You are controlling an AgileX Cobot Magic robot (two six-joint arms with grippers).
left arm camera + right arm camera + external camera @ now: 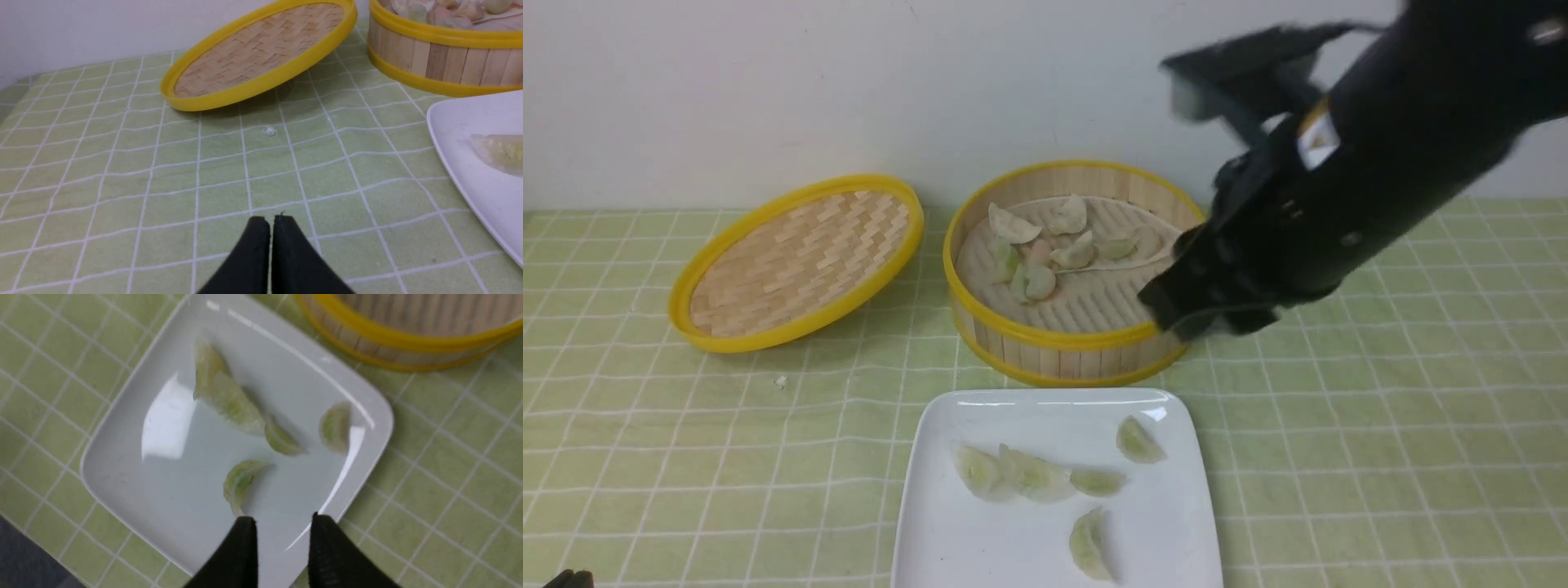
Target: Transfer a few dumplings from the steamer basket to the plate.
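We see right claw (282, 522) slightly spread, empty, raised | five dumplings (1033, 475) on plate (1013, 543) | others in basket (1054, 337) | left claw (271, 220) pressed together

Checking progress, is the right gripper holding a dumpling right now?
No, the right gripper shows a bare gap between its fingers, with dumplings lying on the plate.

**Q:** How is the steamer basket (1058, 358) presented?
**A:** A deep round bamboo basket with yellow rims and slat walls is set upright and uncovered. Several dumplings (1076, 251), pale whitish-green crescents, are clustered on the far half of its lined floor.

**Q:** And the plate (988, 543)?
**A:** A glossy white rectangular plate is laid flat just in front of the basket. Five dumplings are carried on it: three in a touching row, one apart near the right rim, one alone toward the front.
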